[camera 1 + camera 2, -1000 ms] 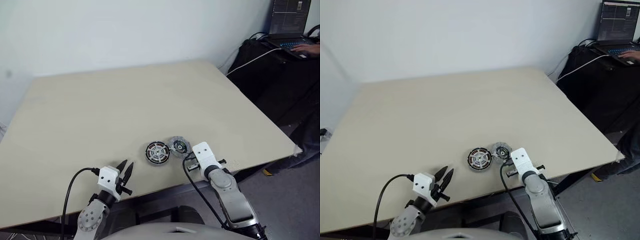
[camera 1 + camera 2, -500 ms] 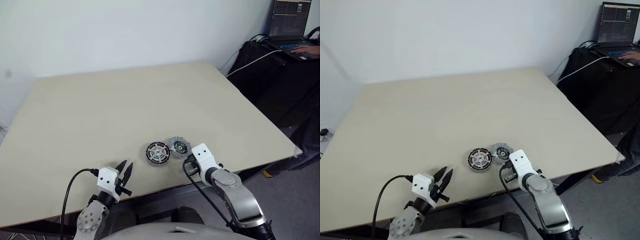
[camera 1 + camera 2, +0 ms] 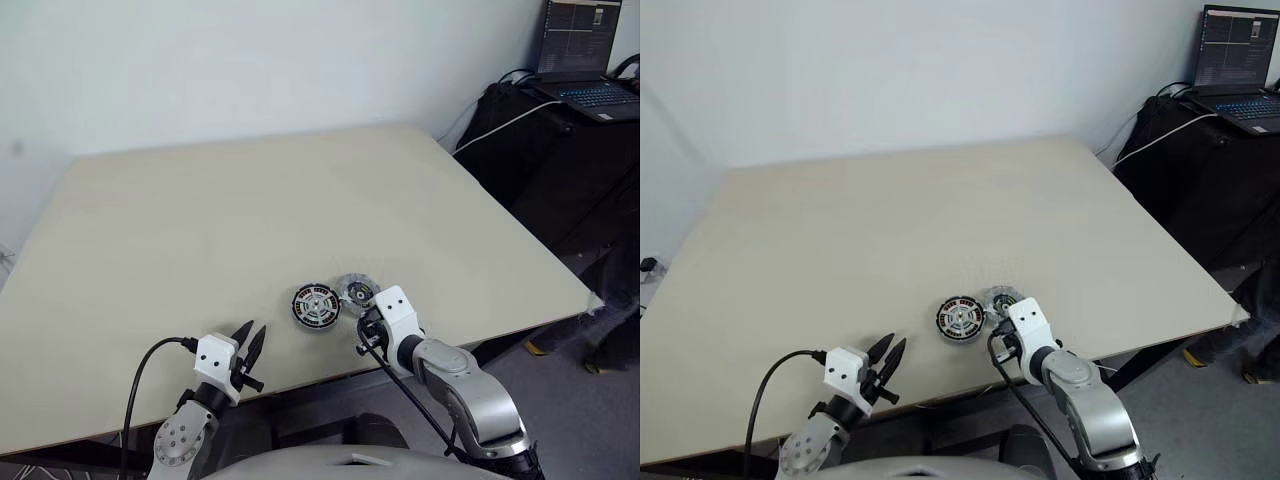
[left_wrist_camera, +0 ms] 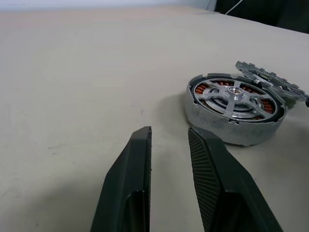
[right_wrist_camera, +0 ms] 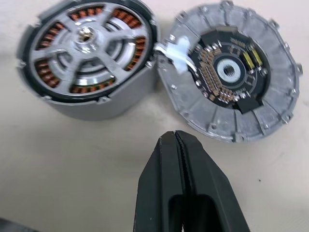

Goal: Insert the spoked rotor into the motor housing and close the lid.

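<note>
The worktop (image 3: pixel 250 200) is a broad pale slab, and the task's parts sit close to its near edge, within short reach of both arms. The motor housing (image 5: pixel 89 60) stands upright there, open face up. The spoked rotor (image 5: pixel 82 41) appears already seated inside it, silver spokes lying over the copper windings, so by my reading only the closing is left.

The lid (image 5: pixel 231 72) rests just beside the housing on its right, touching or nearly touching its rim. It lies dark-centred face up and slightly tilted, its near-housing edge propped. A short white lead seems to tie it to the housing, which would explain why it sits so close.

The right gripper (image 5: pixel 175 140) hangs just short of the lid on the near side, angled down at it, jaws pressed shut and empty — placed, I judge, to nudge or flip the lid over.

The left gripper (image 4: pixel 169 140) waits near the housing on the opposite side, jaws narrowly parted, holding nothing — likely held back to steady the housing.
</note>
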Motion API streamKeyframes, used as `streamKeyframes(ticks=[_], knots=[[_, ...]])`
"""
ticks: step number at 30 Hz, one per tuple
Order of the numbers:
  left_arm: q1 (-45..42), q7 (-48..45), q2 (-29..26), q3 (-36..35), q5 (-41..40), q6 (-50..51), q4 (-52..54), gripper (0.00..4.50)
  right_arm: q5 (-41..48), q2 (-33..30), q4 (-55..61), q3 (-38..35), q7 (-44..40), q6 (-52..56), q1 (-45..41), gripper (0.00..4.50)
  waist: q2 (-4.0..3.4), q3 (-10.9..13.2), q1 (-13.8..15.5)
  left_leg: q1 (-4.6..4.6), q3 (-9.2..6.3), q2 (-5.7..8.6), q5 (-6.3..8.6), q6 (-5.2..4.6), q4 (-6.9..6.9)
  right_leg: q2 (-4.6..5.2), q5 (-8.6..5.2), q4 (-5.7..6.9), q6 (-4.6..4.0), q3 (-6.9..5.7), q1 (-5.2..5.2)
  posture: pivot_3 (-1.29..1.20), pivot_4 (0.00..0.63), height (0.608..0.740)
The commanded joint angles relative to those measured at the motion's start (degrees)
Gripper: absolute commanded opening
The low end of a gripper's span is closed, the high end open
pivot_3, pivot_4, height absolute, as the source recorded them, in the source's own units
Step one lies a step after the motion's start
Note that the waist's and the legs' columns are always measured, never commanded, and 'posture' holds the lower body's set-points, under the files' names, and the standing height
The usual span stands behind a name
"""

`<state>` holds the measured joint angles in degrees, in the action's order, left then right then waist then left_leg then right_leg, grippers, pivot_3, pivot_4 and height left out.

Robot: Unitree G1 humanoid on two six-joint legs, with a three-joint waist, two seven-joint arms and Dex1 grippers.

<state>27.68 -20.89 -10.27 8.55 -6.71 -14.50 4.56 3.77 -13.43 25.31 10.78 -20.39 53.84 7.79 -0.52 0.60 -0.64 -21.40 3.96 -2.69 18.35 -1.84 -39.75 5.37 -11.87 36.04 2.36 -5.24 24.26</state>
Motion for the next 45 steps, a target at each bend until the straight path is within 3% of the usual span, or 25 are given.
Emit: streamKeyframes(ticks=[1, 7, 10, 14, 25, 41, 45], knots=[[-0.68, 0.04, 0.16, -0.08, -0.13, -0.52, 2.23, 1.23, 0.20, 0.31, -0.01, -0.59, 1.55, -1.47, -1.12, 0.03, -0.01, 0.00, 0.00, 0.00, 0.00, 0.00, 0.00, 0.00, 0.00, 0.00, 0.00, 0.00, 0.00, 0.00, 0.00, 0.00, 0.000, 0.740], [-0.78, -0.06, 0.03, -0.32, -0.25, -0.55, 1.86, 1.23, -2.31, -3.44, 0.28, 1.89, 1.88, -7.01, -0.59, 0.03, -0.01, -0.01, -0.01, 0.00, 0.01, 0.00, 0.00, 0.00, 0.00, 0.00, 0.00, 0.00, 0.00, 0.01, 0.00, 0.00, 0.000, 0.740], [-0.88, -0.14, -0.02, -0.38, -0.31, -0.53, 1.73, 1.23, -2.47, -5.40, 1.05, 2.99, 1.19, -7.46, -0.41, 0.57, -0.01, -0.01, -0.01, 0.00, 0.00, 0.00, 0.00, 0.00, -0.01, 0.00, 0.00, 0.00, 0.00, 0.01, 0.00, 0.00, 0.000, 0.740], [-1.11, -0.35, -0.05, -0.40, -0.40, -0.57, 1.49, 1.23, -3.21, -7.78, 1.63, 4.94, 0.32, -8.24, -0.77, 1.88, -0.01, -0.01, 0.00, 0.00, 0.00, 0.00, 0.00, 0.00, -0.03, 0.00, 0.00, 0.00, 0.00, 0.00, -0.02, 0.00, 0.000, 0.740], [-1.29, -0.50, 0.29, -0.33, -0.44, -1.05, 0.66, 1.23, -10.26, -9.90, -2.34, 10.53, 2.63, -15.37, -2.97, 1.88, 0.03, -0.03, 0.00, 0.00, 0.00, 0.00, 0.00, 0.00, -0.10, 0.00, 0.01, 0.01, 0.01, 0.00, -0.04, 0.00, 0.000, 0.740], [-1.48, -0.46, 0.47, -0.71, -0.58, -2.12, -0.47, 1.23, -14.43, -9.40, -6.25, 10.99, 2.44, -17.98, -3.65, 1.88, 0.08, 0.12, 0.02, 0.48, -0.05, -0.02, 0.02, 0.00, -0.11, 0.02, 0.00, -0.02, 0.02, -0.05, -0.53, 0.00, 0.000, 0.740], [-1.59, -0.46, 0.47, -0.76, -0.62, -2.34, -0.71, 1.23, -15.23, -9.25, -6.73, 10.97, 2.61, -18.50, -3.50, 0.65, 0.11, 0.14, 0.03, 0.48, -0.05, -0.02, 0.02, 0.00, -0.11, 0.02, 0.00, -0.02, 0.02, -0.05, -0.53, 0.00, 0.000, 0.740]])
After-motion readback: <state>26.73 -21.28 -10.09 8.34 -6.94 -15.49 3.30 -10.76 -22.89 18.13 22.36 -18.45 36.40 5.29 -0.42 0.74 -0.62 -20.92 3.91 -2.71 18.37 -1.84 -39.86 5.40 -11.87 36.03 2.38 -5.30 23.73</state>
